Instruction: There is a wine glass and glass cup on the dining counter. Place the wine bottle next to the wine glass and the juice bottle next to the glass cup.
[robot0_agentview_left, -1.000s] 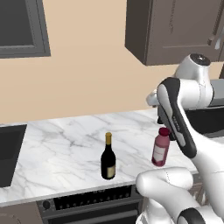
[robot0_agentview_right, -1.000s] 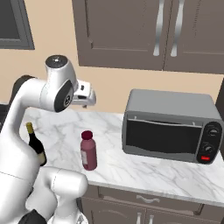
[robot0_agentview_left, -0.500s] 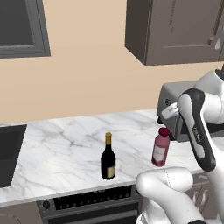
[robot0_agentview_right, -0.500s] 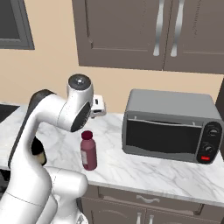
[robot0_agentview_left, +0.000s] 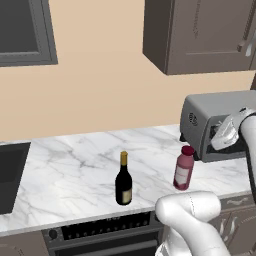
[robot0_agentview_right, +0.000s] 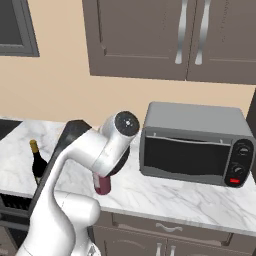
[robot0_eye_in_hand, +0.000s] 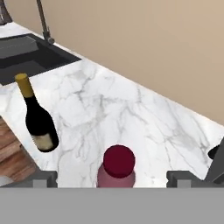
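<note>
The juice bottle, dark red-purple with a round red cap, stands on the marble worktop just ahead of my gripper. The gripper's two tips are spread wide, open, with nothing held. In the left base view the juice bottle stands left of my hand, which hangs in front of the microwave. The dark wine bottle with a gold top stands further left, near the front edge, and appears as the wine bottle and the wine bottle. My arm covers most of the juice bottle. The wine glass, glass cup and dining counter are out of view.
A grey microwave sits on the worktop right of the bottles. A dark sink with a faucet lies at the worktop's far left. Dark wall cabinets hang above. An oven front is under the worktop edge.
The arm has swung right and lower, carrying the hand close to the juice bottle. The gripper stays open. Both bottles have not moved.
</note>
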